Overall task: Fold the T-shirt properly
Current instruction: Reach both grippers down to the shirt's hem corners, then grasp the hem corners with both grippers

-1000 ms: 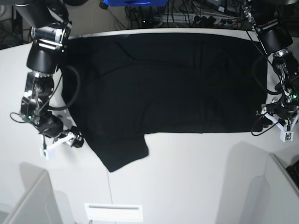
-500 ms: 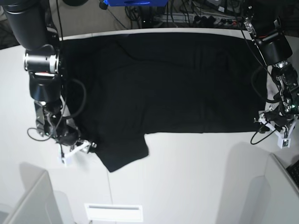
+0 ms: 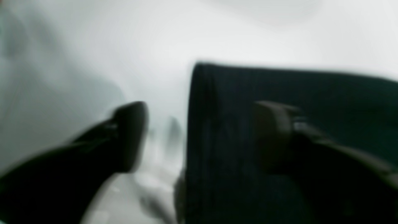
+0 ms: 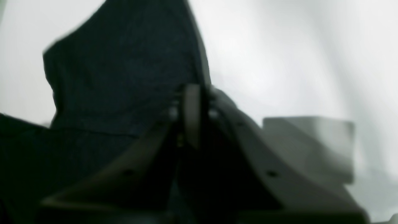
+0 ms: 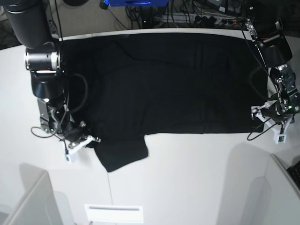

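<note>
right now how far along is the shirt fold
Early. Done: the T-shirt lies spread flat on the white table, no fold visible. In hand: the right gripper is shut at the sleeve's edge, seemingly pinching it; the left gripper is open, straddling the shirt's opposite near corner, one finger over cloth, one over table. Left: closing that grip, then every fold.

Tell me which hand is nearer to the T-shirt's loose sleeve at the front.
Right. The right hand is shut at the shirt's edge beside the sleeve; the left hand is open at the T-shirt's opposite end.
</note>
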Motion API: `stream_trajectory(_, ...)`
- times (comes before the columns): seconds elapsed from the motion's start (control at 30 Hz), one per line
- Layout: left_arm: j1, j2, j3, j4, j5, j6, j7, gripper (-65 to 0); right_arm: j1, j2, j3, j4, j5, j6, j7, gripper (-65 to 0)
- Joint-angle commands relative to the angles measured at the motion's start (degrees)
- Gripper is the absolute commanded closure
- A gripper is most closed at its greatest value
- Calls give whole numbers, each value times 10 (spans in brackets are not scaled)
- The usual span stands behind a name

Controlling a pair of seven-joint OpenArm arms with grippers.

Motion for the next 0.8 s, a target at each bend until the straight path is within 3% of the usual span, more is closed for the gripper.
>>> stream_trajectory(0.0, -22, -11, 5, 5, -9, -3, -15, -650, 16, 5, 0, 5, 0, 1, 0, 0)
stream_trajectory(0.17, -32, -8, 6, -9, -9, -3, -19, -650, 16, 5, 2, 5, 0, 0, -3, 0)
stream_trajectory(0.5, -81, -9, 7, -142, -9, -2, -87, -650, 16, 5, 2, 5, 0, 0, -3, 0)
stream_trajectory(0.7, -89, -6, 8, -150, -9, -2, -89, -650, 10, 5, 3, 5, 0, 0, -3, 0)
stream_trajectory(0.73, -88, -5, 8, -151, -9, -2, -89, -642, 9, 5, 3, 5, 0, 0, -3, 0)
stream_trajectory(0.77, -88, -3, 8, -153, -9, -2, -89, -581, 9, 5, 3, 5, 0, 0, -3, 0)
